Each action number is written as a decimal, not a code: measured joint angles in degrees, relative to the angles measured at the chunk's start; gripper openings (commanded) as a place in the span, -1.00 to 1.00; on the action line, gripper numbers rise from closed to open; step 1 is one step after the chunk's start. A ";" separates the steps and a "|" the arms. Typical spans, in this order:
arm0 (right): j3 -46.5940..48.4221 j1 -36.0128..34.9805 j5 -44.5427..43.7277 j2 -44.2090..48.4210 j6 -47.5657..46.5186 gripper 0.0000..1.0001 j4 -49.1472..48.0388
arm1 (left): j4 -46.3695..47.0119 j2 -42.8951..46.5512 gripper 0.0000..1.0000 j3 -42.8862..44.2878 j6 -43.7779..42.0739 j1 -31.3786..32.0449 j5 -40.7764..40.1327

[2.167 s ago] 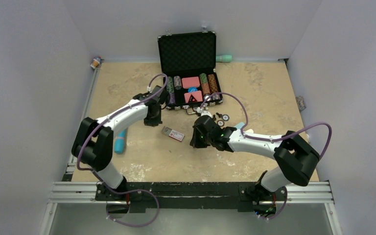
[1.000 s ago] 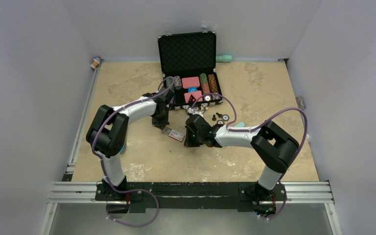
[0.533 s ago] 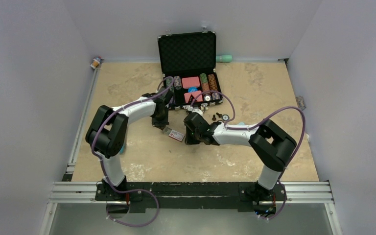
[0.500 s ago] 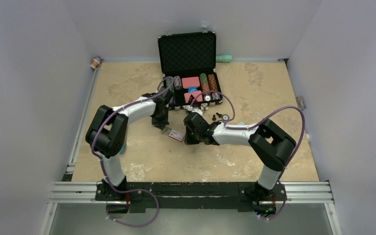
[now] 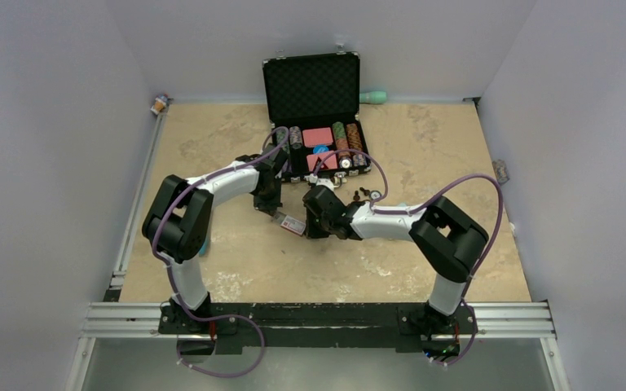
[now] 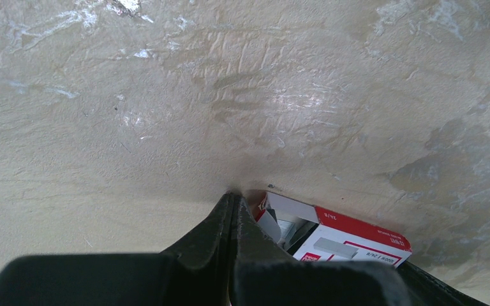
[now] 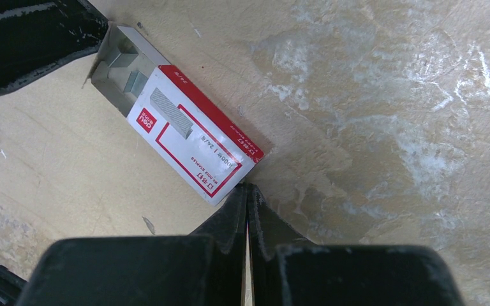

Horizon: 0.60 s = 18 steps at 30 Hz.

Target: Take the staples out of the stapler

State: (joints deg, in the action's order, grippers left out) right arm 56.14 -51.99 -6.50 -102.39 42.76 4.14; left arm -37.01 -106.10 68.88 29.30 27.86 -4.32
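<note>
I have the staple box lying flat on the table, roughly mid-table from overhead, with the open case of chips at its 12 o'clock. The box lies on a slant, its open end toward 10 o'clock and its closed end toward 4 o'clock. Grey strips of staples show inside the open end.

As I read it, the two arms meet here to trap the box from both ends so it can be nudged or steadied without sliding. I take the box to be where staples from the stapler belong. That is a guess from the layout.

The left gripper has its fingers pressed together into one point and holds nothing. In its own camera the tip sits just beside the box's open flap, which lies at its 4 o'clock. I cannot tell whether it is touching the cardboard.

The right gripper is also pinched together and empty. Its tip sits at the closed corner of the box, which runs away from it toward 10 o'clock in that camera. It looks to be against the corner, though I cannot confirm contact.

I cannot pick out the stapler with any certainty. From overhead, the right arm covers the patch of table just in front of the case.
</note>
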 measured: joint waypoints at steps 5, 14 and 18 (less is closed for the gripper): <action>0.44 -0.02 0.02 -0.35 -0.22 -1.00 -0.04 | 0.07 0.00 -1.00 -0.04 -0.02 0.02 0.07; 1.07 -0.02 0.02 -0.76 -0.42 -1.00 0.13 | 0.37 0.22 -1.00 -0.35 0.00 0.02 0.28; 1.51 -0.02 0.02 -1.18 -0.46 -1.00 0.11 | 1.33 0.37 -1.00 -0.66 0.04 0.20 1.38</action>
State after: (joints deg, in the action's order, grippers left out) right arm 57.65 -52.01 -6.48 -103.57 42.30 4.25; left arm -35.68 -105.73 68.23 29.34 28.05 -2.94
